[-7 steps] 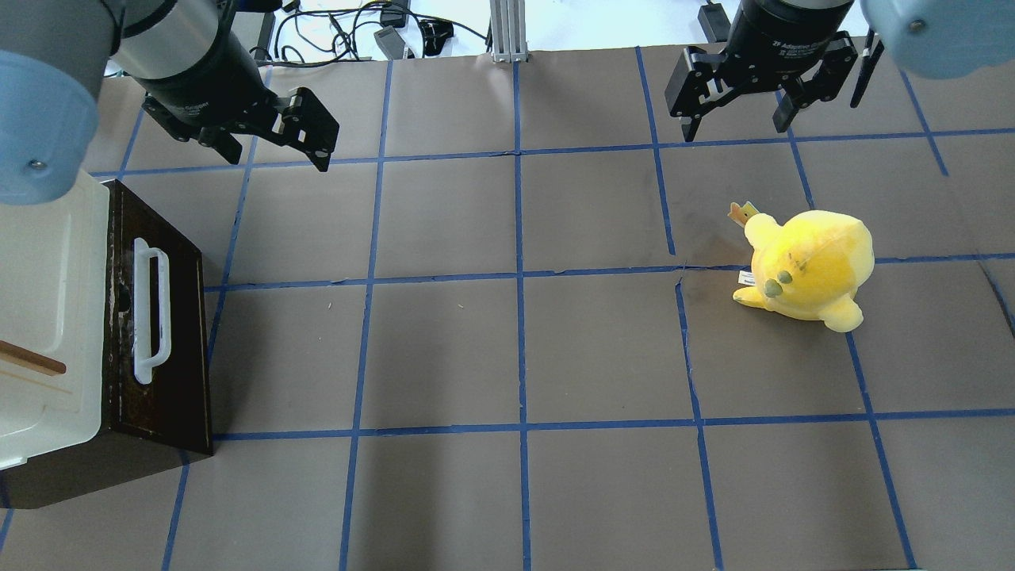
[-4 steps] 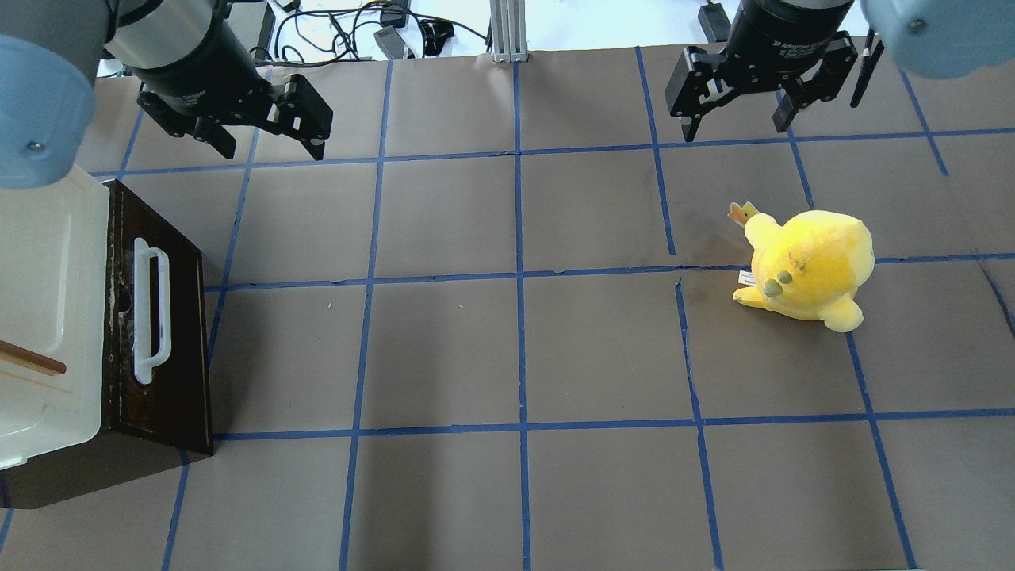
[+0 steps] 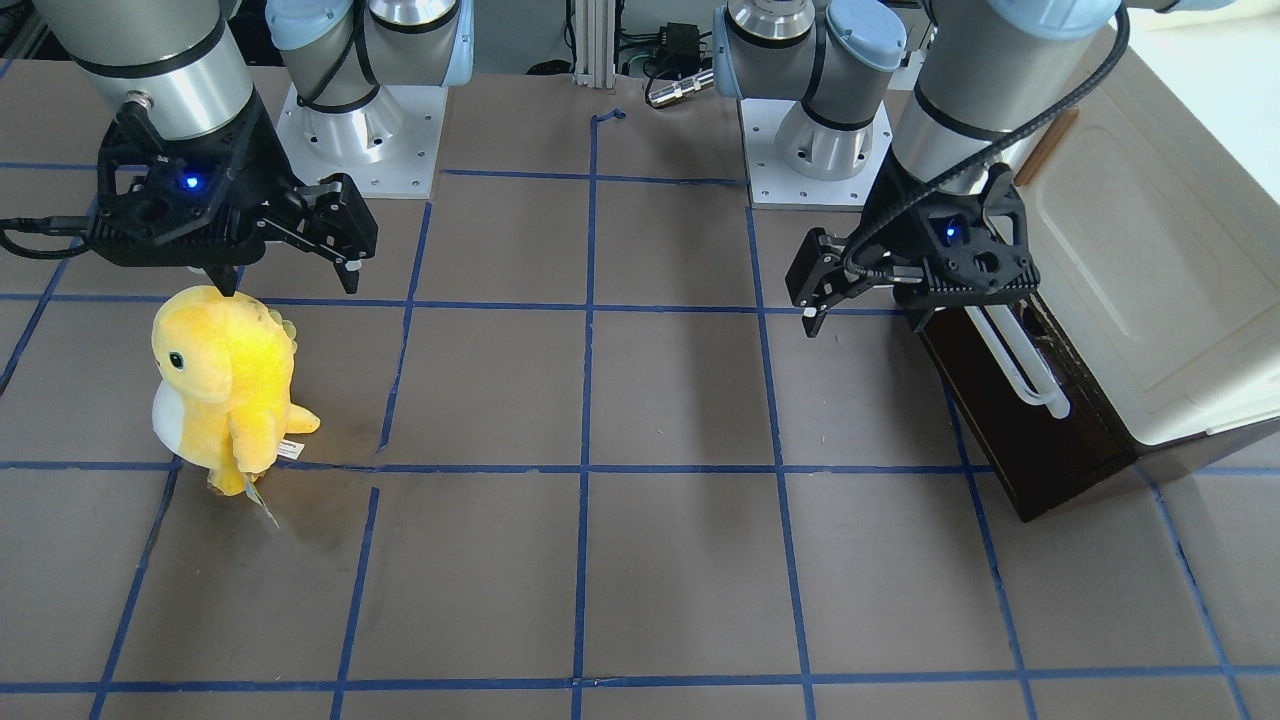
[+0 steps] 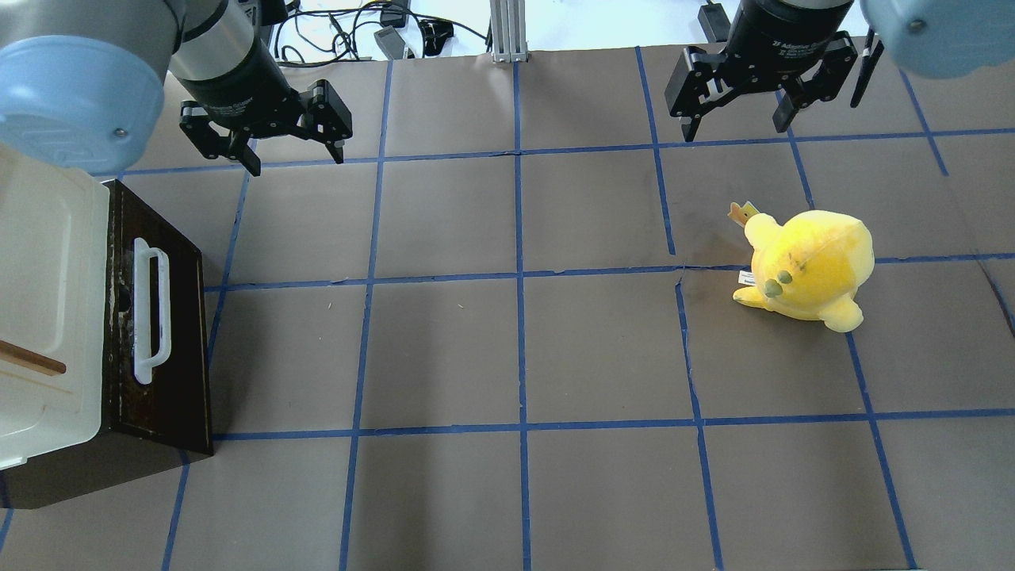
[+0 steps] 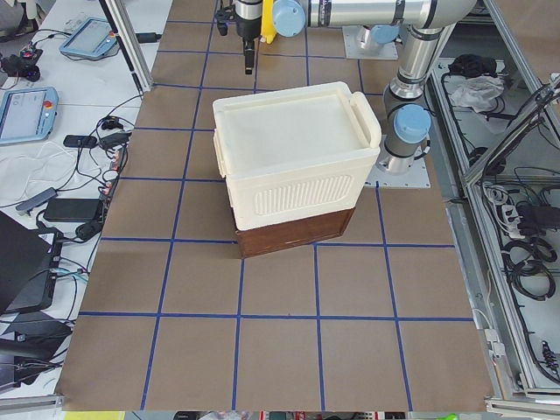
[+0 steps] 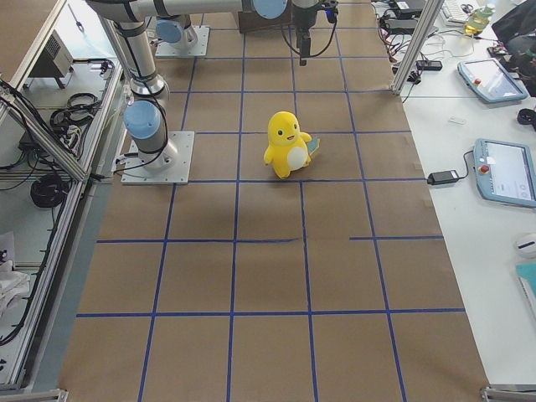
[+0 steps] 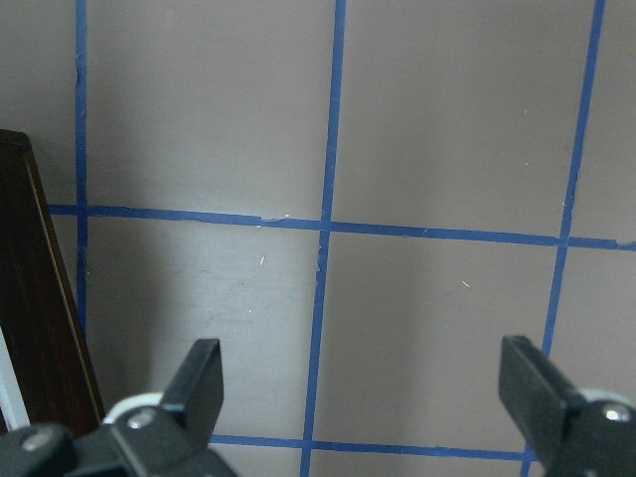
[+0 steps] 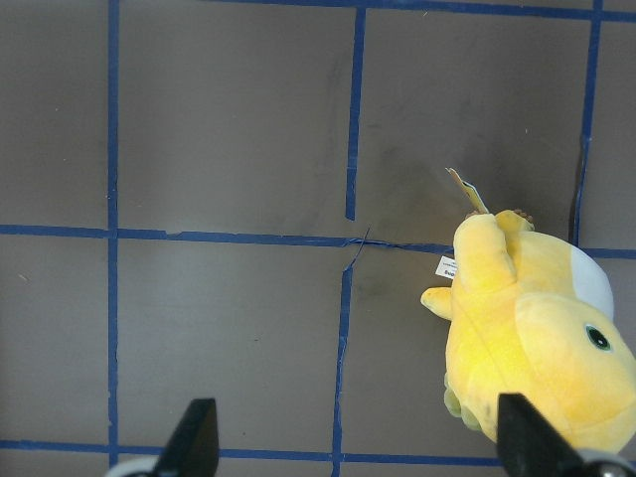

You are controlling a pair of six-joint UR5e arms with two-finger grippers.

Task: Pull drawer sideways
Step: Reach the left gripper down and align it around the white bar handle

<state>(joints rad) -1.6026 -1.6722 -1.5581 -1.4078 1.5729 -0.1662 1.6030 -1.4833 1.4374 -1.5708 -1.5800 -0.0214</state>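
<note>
Two black two-finger grippers hang above a brown paper-covered table [image 4: 444,349] marked into squares by blue tape. The left gripper [image 4: 297,162] has its fingers [image 7: 199,383] spread wide and grasps nothing. It hovers over the table surface just past the far end of the dark brown wooden drawer front [image 4: 178,349], and it does not touch it. That drawer front stands at the table's left edge, directly under a cream plastic cabinet box [image 4: 40,301] that carries a small wooden handle [image 4: 32,359]. The front faces the middle of the table. A long white bar handle [image 4: 151,313] runs along the drawer front, and nothing is touching it. In the left wrist view a strip of the dark drawer front [image 7: 40,298] shows at the left margin, beside the left-hand finger. The right gripper [image 4: 733,131] is also released, its fingers wide apart and holding nothing, and it is raised near the table's far edge on the right side. A yellow plush toy with a white belly [image 4: 809,270] stands upright on the paper below and just in front of that gripper, well apart from the drawer. In the right wrist view the toy [image 8: 527,338] sits toward the right-hand finger.
</note>
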